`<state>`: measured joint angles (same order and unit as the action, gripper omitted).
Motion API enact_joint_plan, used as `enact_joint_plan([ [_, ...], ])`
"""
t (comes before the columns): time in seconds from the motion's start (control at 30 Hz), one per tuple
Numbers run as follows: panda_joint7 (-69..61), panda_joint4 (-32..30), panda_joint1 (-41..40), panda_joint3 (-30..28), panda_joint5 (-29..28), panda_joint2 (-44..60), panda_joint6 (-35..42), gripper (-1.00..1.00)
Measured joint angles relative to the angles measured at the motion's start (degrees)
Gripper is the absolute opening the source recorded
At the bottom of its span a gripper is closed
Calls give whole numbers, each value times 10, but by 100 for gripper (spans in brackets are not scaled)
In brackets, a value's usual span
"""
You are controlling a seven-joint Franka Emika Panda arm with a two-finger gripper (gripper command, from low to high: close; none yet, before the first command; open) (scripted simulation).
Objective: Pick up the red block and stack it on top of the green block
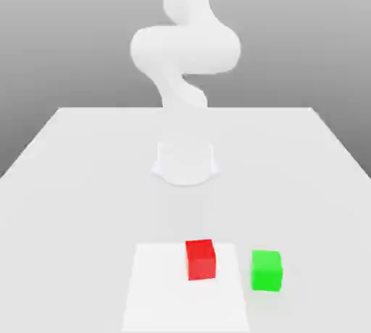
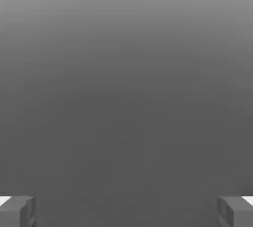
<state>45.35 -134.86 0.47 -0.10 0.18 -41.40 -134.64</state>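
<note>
Nearest the exterior camera, the red block (image 1: 201, 259) sits on a pale square mat (image 1: 159, 288), the green block (image 1: 266, 270) just beside it at three o'clock, apart. Gripper (image 2: 126, 211) fingers spread wide, holding nothing; picking and stacking both remain.

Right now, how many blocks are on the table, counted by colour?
Red block: 1
Green block: 1
Total: 2 blocks, both sitting on the table, side by side and apart.
</note>
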Motion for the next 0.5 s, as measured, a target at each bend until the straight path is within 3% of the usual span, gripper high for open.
enact_joint_plan([
  [0.5,-31,-211,25,6,7,322,-204,0],
])
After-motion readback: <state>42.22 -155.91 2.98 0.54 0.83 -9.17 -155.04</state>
